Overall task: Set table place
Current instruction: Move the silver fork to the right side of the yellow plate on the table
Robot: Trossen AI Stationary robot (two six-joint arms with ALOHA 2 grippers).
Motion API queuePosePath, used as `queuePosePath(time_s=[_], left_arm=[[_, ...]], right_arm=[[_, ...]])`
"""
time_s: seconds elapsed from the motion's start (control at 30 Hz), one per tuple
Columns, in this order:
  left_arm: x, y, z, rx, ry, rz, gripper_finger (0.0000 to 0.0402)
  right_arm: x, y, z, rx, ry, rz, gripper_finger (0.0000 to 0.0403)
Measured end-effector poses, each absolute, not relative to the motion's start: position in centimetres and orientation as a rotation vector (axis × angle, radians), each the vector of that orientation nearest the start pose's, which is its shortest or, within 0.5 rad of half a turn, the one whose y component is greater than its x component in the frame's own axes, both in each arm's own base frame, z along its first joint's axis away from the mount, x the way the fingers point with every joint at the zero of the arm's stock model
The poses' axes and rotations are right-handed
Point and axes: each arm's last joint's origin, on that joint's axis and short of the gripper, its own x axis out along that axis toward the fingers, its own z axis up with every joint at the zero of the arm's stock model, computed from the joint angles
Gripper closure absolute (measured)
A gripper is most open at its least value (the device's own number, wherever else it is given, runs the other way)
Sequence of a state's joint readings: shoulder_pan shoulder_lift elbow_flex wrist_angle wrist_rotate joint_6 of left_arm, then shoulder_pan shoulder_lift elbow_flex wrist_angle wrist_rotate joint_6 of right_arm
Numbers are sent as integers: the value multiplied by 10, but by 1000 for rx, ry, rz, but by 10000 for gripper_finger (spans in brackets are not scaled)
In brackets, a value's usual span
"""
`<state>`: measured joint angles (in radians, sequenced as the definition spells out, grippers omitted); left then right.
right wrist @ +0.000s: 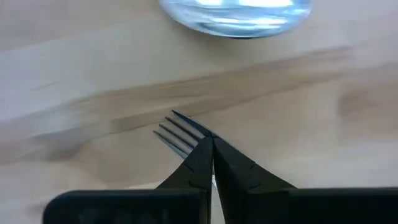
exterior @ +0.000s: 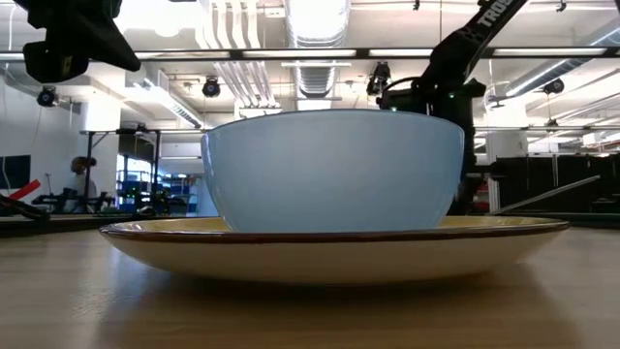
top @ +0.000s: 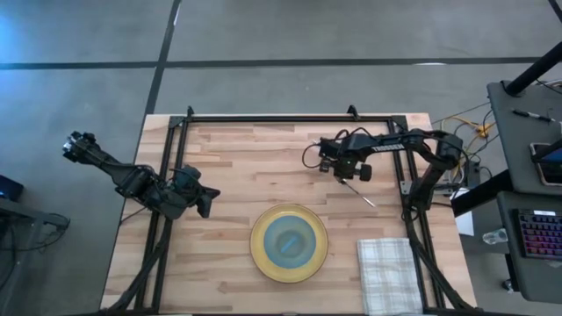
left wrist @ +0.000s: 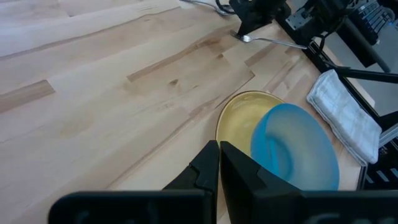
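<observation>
The round yellow plate [top: 260, 254] lies near the table's near edge with the translucent blue bowl [top: 289, 240] standing in it. The pale checked napkin [top: 389, 274] lies folded to the right of the plate. My right gripper [top: 348, 172] is over the far right part of the table, shut on the silver fork [top: 367, 197]. The spoon's bowl [right wrist: 236, 12] lies on the wood just beyond the fork's tines. My left gripper [top: 207, 198] hovers left of the plate, shut and empty. My right gripper pinches the fork between its two fingertips at the neck just behind the tines [right wrist: 180, 132], which stick out past the fingers. The fingers come from above. The handle [exterior: 552, 194] trails toward the table's near right side, with its free end raised.
The table's black frame [top: 290, 118] runs along the far edge and down both sides. Bare wood [top: 246, 167] lies between the two grippers and far of the plate. Cables and a keyboard sit off the table's right edge.
</observation>
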<state>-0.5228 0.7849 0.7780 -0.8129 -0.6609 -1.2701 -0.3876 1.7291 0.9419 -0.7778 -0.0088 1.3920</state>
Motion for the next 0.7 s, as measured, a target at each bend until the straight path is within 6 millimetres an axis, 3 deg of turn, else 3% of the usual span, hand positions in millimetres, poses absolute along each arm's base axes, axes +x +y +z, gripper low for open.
queuePosePath(time_s=[0.27, 0.7], left_arm=[[129, -54, 281, -748, 494, 522, 402], [125, -54, 282, -681, 564, 448, 402]], right_arm=[[265, -69, 136, 1361, 1068, -1425, 394], [277, 3, 135, 1487, 982, -1460, 394]])
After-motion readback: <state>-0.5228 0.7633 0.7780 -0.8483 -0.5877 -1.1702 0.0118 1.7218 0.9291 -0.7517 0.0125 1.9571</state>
